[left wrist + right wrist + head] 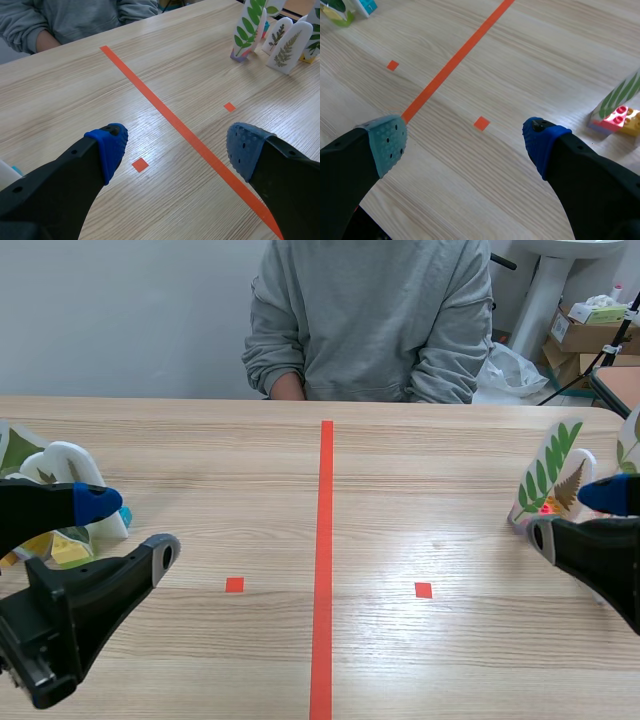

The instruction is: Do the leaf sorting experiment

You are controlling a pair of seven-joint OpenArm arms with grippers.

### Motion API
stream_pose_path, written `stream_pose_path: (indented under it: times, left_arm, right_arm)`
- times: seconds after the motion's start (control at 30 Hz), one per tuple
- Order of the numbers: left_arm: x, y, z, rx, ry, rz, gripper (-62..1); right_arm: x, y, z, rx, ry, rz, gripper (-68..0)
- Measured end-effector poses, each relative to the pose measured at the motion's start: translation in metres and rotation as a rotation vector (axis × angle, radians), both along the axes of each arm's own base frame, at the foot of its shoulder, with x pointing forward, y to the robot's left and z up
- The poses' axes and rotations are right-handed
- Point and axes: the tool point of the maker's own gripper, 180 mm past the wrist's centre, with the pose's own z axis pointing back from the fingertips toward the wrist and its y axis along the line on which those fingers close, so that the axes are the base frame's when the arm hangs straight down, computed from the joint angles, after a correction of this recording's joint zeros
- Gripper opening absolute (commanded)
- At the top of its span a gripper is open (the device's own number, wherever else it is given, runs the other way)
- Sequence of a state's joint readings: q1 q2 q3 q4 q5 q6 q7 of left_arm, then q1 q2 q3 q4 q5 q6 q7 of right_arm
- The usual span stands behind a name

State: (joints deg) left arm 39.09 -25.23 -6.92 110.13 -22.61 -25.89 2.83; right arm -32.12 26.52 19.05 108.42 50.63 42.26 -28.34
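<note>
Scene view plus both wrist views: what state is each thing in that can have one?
left gripper: open, empty, over the table.
right gripper: open, empty, over the table.
left leaf cards: standing upright, ungripped, partly hidden by the left gripper.
right leaf cards: standing upright, ungripped.

We count one person (370,310) and two clusters of leaf cards: at least four in the right cluster (290,47), while the left cluster (65,470) overlaps too much to count. We also see one pink brick (618,116) and several yellow bricks, plus blue and green ones.
</note>
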Motion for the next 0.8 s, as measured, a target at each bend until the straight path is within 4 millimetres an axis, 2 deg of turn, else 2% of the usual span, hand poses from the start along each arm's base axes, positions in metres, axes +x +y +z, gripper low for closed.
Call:
stream_pose_path:
  times: [0.8]
  left_arm:
    - [-0.0013, 0.0000, -0.0007, 0.019, 0.001, -0.024, -17.2]
  right_arm:
    - [0.0032, 0.0019, 0.0081, 0.035, -0.035, -0.005, -20.5]
